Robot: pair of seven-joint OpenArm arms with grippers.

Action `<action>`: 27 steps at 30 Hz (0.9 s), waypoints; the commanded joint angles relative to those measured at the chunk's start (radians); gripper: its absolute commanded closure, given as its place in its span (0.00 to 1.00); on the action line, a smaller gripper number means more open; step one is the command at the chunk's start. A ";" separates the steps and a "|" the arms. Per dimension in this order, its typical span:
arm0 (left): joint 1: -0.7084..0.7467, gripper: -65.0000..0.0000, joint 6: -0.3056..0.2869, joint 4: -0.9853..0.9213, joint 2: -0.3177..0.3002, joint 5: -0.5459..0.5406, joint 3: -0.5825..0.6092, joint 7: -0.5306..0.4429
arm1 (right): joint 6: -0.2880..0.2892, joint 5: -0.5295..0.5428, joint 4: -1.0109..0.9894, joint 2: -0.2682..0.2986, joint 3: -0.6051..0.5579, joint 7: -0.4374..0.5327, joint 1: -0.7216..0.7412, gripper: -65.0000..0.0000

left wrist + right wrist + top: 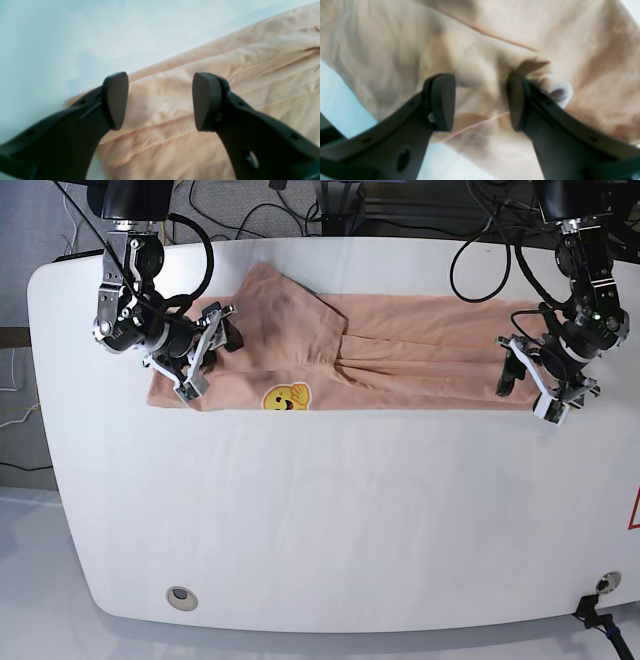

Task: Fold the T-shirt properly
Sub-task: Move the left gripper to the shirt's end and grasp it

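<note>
The peach T-shirt (pixel 400 355) lies in a long band across the far part of the white table (pixel 320 520), with a sleeve flap folded over near its left end and the yellow smiley (pixel 285 397) at its near edge. My right gripper (pixel 212 352) is open over the shirt's left end. In the right wrist view it (pixel 480 102) hovers over wrinkled cloth (pixel 482 62) and holds nothing. My left gripper (pixel 522 378) is open at the shirt's right end. In the left wrist view it (pixel 160 101) sits above the cloth's corner (pixel 175 120), with bare table (pixel 62 37) beside it.
Cables (pixel 300 205) run behind the table's far edge. A round grommet (pixel 180 597) sits near the front left corner, and another (pixel 601 582) near the front right. Bare tabletop lies in front of the shirt.
</note>
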 commanded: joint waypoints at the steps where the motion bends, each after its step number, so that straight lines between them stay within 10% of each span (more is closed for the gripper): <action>1: -0.012 0.43 0.004 0.023 -0.014 -0.004 -0.070 -0.014 | 0.005 0.008 -0.017 0.011 0.004 0.028 0.007 0.50; 27: -0.004 0.33 -0.087 -0.302 -0.031 -0.124 -0.330 0.080 | 0.005 0.012 -0.046 0.007 0.002 0.033 0.014 0.50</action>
